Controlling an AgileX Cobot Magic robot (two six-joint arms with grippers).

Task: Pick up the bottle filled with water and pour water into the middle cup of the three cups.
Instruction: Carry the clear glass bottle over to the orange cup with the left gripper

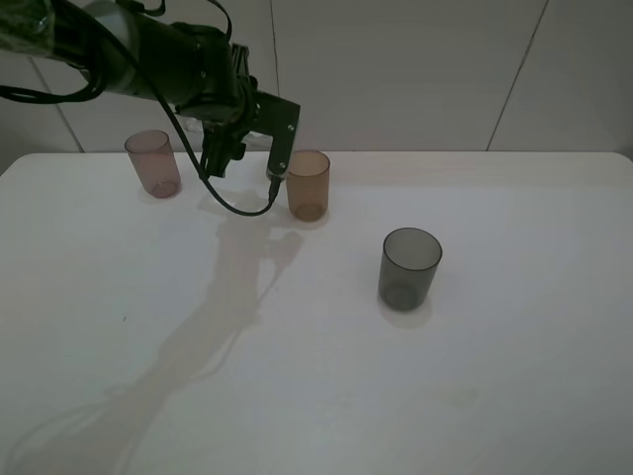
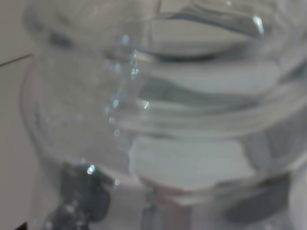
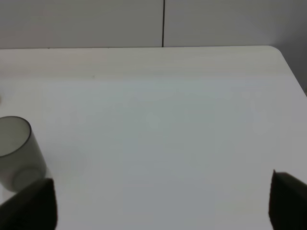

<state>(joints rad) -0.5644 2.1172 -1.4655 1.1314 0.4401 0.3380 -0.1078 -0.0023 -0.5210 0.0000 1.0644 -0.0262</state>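
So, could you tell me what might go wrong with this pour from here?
One finger of the left gripper sits right beside the middle cup, so tilting could knock it over. The bottle fills the left wrist view and hides the cup, so water may miss onto the table.

- Table [image 1: 514, 396]: white matte top that fills the middle and lower parts of the exterior high frame. Its far edge runs straight across the upper third.
- Wall [image 1: 415, 69]: pale panels along the top of the frame, behind the table's far edge.
- Seam [image 1: 516, 74]: thin dark line that crosses the wall diagonally at upper right.
- Shadow [image 1: 213, 327]: soft grey patch on the table, stretching from left of centre down to the lower left corner.
- Speck [image 1: 124, 319]: small dark mark on the table at the left, beside the shadow.
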